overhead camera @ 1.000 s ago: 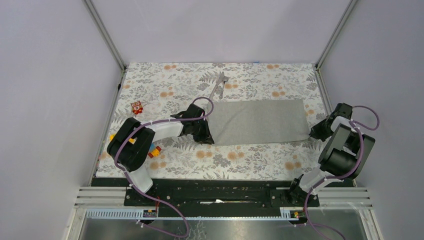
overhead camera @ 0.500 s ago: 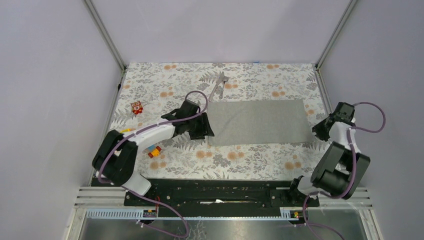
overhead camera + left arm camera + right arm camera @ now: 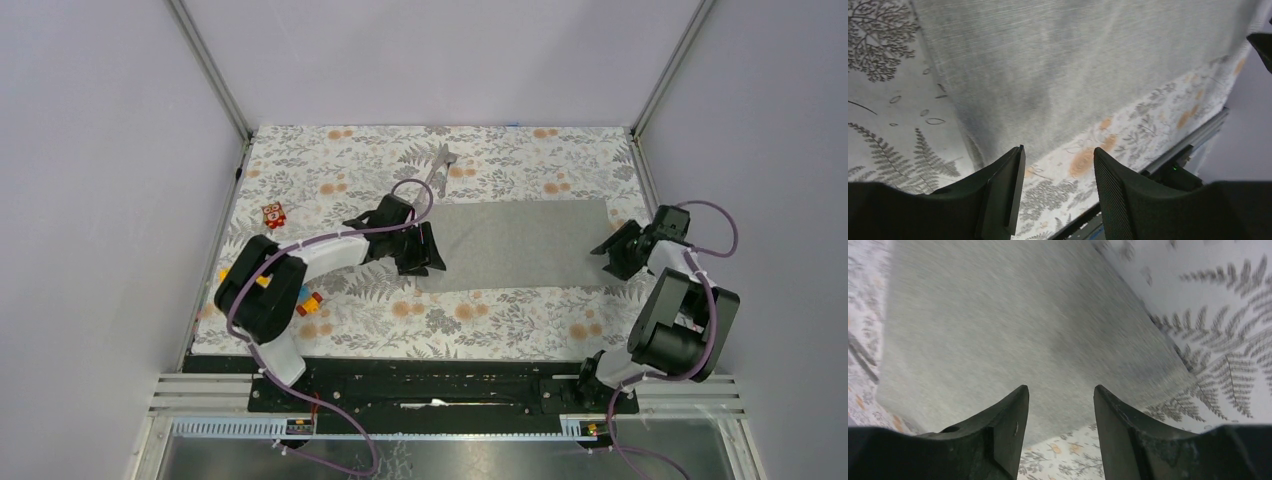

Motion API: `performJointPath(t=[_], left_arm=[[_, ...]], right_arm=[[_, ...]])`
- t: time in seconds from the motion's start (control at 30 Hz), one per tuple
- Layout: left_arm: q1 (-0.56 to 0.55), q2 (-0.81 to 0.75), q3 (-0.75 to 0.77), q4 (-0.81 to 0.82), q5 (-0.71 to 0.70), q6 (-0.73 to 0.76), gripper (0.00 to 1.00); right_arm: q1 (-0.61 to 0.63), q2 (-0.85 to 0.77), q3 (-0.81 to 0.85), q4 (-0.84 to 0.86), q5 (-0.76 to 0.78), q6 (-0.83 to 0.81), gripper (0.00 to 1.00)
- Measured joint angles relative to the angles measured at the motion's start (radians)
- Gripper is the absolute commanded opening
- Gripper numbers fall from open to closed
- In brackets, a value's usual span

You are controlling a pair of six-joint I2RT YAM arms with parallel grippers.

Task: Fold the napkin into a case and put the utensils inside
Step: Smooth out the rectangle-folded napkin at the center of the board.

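The left gripper point(image 3: 1058, 155) hangs with its jaws spread and nothing between them, above the near left corner of the napkin point(image 3: 1073, 60). The grey cloth lies flat ahead of its fingertips. The right gripper point(image 3: 1060, 392) is spread and empty too, at the napkin's right end, with the cloth reaching away in front of it over the floral tablecloth point(image 3: 1218, 315). Toy blocks point(image 3: 308, 302) lie behind the left gripper, beside its arm. The utensils point(image 3: 437, 170) lie beyond the left gripper, by the napkin's far left corner.

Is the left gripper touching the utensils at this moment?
Apart. The top view shows the left gripper, open, at the napkin's near left corner, while the utensils lie beyond its far edge.
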State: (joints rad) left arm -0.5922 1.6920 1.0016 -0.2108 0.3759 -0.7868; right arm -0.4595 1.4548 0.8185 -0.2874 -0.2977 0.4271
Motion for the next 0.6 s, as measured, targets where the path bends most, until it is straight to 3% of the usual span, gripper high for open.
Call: performJointPath(t=[0.1,0.17,0.2,0.4,0.6], left_arm=[[0.0,0.048,-0.008,0.003,-0.023,0.0,0.58],[0.0,0.051,-0.038,0.005,-0.062,-0.006,0.58],[0.0,0.046,-0.055,0.014,-0.073,-0.019,0.59],[0.002,-0.056,-0.056,-0.01,-0.132,-0.031,0.64],[0.02,-0.016,0.203,-0.014,-0.129,-0.039,0.64]], right_arm=[[-0.019,0.024,-0.067,0.017,-0.013,0.008,0.63],[-0.038,0.024,-0.1,0.02,0.006,0.018,0.97],[-0.045,0.018,-0.106,0.03,-0.003,0.034,0.99],[-0.005,-0.078,-0.065,0.077,0.003,0.039,1.0],[0.051,0.158,0.172,0.237,-0.222,0.122,1.0]])
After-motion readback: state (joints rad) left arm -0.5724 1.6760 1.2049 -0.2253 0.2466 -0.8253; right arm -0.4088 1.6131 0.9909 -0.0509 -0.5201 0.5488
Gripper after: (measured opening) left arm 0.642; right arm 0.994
